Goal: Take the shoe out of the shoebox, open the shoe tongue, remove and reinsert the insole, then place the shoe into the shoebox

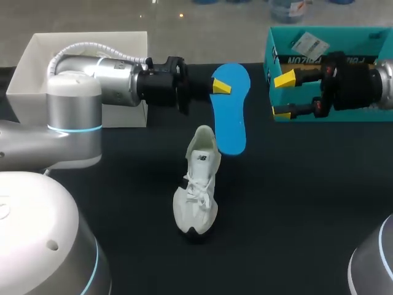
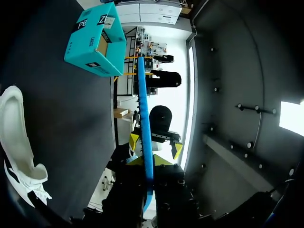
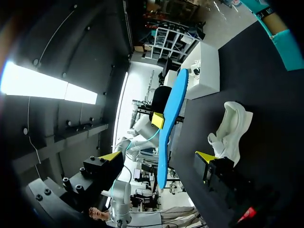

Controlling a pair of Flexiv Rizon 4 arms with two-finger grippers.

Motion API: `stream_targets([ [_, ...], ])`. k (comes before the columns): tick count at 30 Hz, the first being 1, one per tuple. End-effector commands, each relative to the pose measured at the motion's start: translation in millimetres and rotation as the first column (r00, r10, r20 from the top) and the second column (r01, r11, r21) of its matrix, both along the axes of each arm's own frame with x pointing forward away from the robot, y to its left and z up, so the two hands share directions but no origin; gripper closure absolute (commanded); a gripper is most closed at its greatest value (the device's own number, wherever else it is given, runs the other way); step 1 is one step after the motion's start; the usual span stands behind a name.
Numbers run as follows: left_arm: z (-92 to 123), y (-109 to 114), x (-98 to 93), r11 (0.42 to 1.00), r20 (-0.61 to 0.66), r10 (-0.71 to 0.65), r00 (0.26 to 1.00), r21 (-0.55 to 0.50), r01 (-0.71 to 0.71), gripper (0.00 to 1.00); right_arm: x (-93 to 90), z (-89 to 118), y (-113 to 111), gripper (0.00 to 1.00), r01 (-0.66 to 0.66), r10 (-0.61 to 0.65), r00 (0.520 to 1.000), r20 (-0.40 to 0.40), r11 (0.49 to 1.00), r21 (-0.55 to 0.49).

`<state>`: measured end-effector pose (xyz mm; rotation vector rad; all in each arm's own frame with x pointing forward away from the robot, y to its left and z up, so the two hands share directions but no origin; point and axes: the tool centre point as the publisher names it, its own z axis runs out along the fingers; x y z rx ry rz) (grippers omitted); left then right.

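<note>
My left gripper (image 1: 220, 86) is shut on the toe end of a blue insole (image 1: 230, 114) and holds it in the air above the table. In the left wrist view the insole (image 2: 144, 114) runs edge-on out from between that gripper's (image 2: 148, 161) fingers. A white shoe (image 1: 198, 190) lies on the black table just below the insole's free end, toe toward me. My right gripper (image 1: 283, 96) hangs open to the right of the insole, in front of the teal shoebox (image 1: 325, 67). From the right wrist, the insole (image 3: 171, 114) stands ahead of the open right gripper (image 3: 159, 156), with the shoe (image 3: 230, 130) beside it.
A white box (image 1: 37, 67) stands at the back left behind my left arm. The teal shoebox (image 2: 95, 40) sits at the back right corner of the black table (image 1: 295, 203).
</note>
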<state>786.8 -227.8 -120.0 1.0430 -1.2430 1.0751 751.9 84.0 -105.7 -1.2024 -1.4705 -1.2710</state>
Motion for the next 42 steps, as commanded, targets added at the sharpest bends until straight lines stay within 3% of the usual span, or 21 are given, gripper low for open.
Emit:
stream_targets([
  [1,-1.6,1.0,2.0,0.996,0.198,0.072,0.978,-0.062,-0.061,1.00,-0.2,-0.9,1.4,0.00,0.001,-0.001,1.000,-0.001,1.000,0.000],
  [3,3.8,4.8,-1.0,0.978,0.345,0.112,0.932,-0.206,-0.041,1.00,-0.2,-0.9,1.4,0.00,0.001,-0.001,1.000,-0.001,1.000,0.000],
  [5,6.6,5.7,-1.7,0.972,0.510,0.181,0.841,-0.221,-0.075,1.00,-0.2,-0.9,1.4,0.00,0.001,-0.001,1.000,-0.001,1.000,0.000],
  [16,6.6,5.7,-1.7,0.972,0.510,0.181,0.841,-0.221,-0.075,1.00,-0.2,-0.9,1.4,0.00,0.001,-0.001,1.000,-0.001,1.000,0.000],
  [18,1.1,9.2,3.9,0.979,0.681,0.191,0.707,-0.182,-0.090,1.00,-0.2,-0.9,1.4,0.00,0.001,-0.001,1.000,-0.001,1.000,0.000],
  [20,3.4,13.6,5.3,0.976,0.761,0.212,0.613,-0.200,-0.089,1.00,-0.2,-0.9,1.4,0.00,0.001,-0.001,1.000,-0.001,1.000,0.000],
  [22,5.8,15.8,6.8,0.973,0.853,0.227,0.470,-0.219,-0.071,1.00,-0.2,-0.9,1.4,0.00,0.001,-0.001,1.000,-0.001,1.000,0.000],
  [24,8.4,17.8,6.9,0.967,0.880,0.249,0.404,-0.251,-0.049,1.00,-0.2,-0.9,1.4,0.00,0.001,-0.001,1.000,-0.001,1.000,0.000],
  [26,11.0,17.9,7.7,0.962,0.929,0.265,0.259,-0.273,-0.005,1.00,-0.2,-0.9,1.4,0.00,0.001,-0.001,1.000,-0.001,1.000,0.000],
  [27,12.0,17.2,10.8,0.960,0.958,0.276,0.083,-0.279,0.022,1.00,-0.2,-0.9,1.4,0.00,0.001,-0.001,1.000,-0.001,1.000,0.000],
  [30,14.9,16.7,15.9,0.953,0.929,0.298,-0.218,-0.276,0.123,1.00,-0.2,-0.9,1.4,0.00,0.001,-0.001,1.000,-0.001,1.000,0.000],
  [42,14.9,16.7,15.9,0.953,0.929,0.298,-0.218,-0.276,0.123,1.00,-0.2,-0.9,1.4,0.00,0.001,-0.001,1.000,-0.001,1.000,0.000],
])
